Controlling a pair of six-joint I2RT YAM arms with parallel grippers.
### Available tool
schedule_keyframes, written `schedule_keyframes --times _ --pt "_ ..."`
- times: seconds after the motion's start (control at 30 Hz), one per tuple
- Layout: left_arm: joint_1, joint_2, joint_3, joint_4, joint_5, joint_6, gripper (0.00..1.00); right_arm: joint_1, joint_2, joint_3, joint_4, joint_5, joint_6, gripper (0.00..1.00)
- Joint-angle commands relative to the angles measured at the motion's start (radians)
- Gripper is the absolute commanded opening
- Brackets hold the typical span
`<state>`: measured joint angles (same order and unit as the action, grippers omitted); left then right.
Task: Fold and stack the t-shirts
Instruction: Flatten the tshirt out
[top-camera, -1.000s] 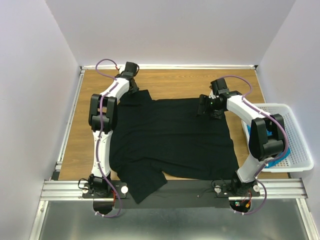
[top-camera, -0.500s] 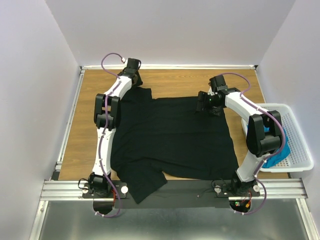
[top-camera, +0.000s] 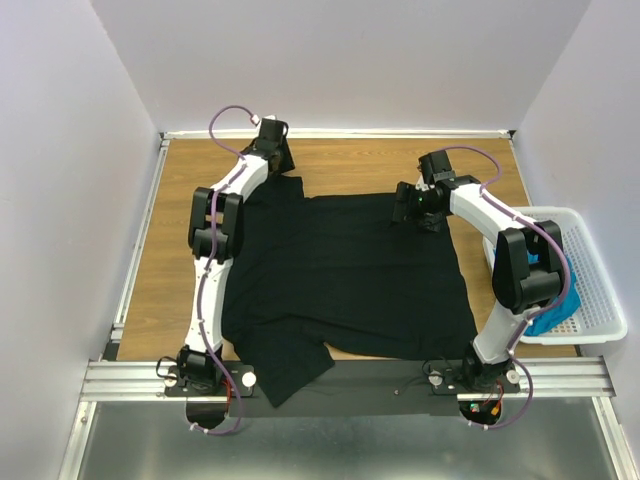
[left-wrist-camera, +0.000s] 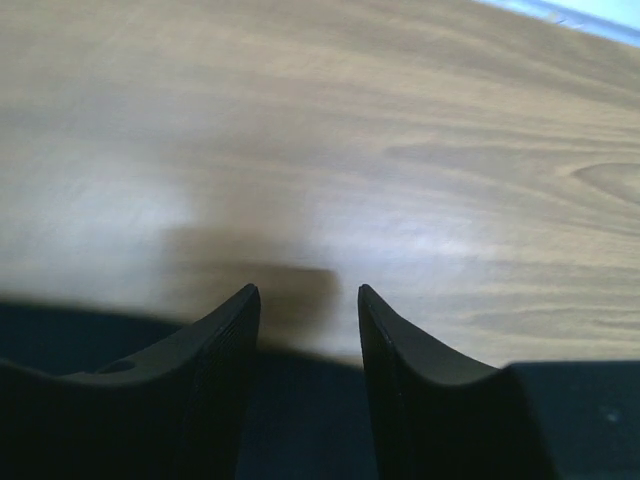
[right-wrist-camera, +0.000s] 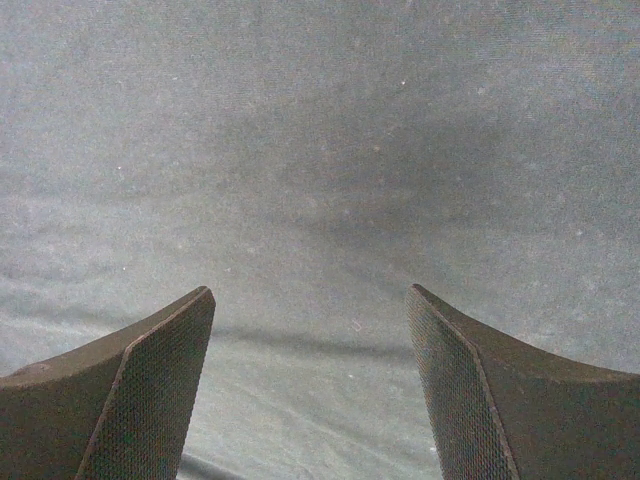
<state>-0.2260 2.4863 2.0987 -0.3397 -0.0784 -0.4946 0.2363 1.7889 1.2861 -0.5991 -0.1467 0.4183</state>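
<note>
The black t-shirt lies spread flat across the wooden table, with one sleeve hanging over the near edge. My left gripper is at the shirt's far left sleeve corner. In the left wrist view its jaws stand apart over the black cloth edge, with bare wood beyond them and nothing pinched. My right gripper hovers over the shirt's far right corner. It is wide open, and only flat black fabric shows below it. The teal-blue t-shirt lies in the basket.
A white lattice basket sits at the table's right edge beside the right arm. Bare wood runs along the back, between the shirt and the wall. Walls enclose the table on three sides.
My left gripper has slid right and toward the back wall at the sleeve corner, and its jaws have widened. My right gripper has stayed in place and open.
</note>
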Motion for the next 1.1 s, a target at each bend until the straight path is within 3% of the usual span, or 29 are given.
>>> schedule_keyframes --times 0.0,0.13,0.3,1.07 --pt "0.004 -0.246 -0.157 0.025 -0.211 -0.122 0.55 -0.002 0.021 0.027 -0.002 -0.011 0.005 0.85" --pt "0.011 -0.337 -0.279 0.051 -0.297 -0.202 0.57 -0.003 0.026 0.016 0.001 -0.016 0.004 0.85" --pt "0.034 -0.245 -0.209 -0.082 -0.261 -0.257 0.57 -0.003 0.021 0.015 0.002 -0.019 -0.009 0.85" --pt "0.050 -0.138 -0.221 -0.136 -0.224 -0.394 0.57 -0.003 -0.005 -0.010 0.002 0.002 -0.019 0.85"
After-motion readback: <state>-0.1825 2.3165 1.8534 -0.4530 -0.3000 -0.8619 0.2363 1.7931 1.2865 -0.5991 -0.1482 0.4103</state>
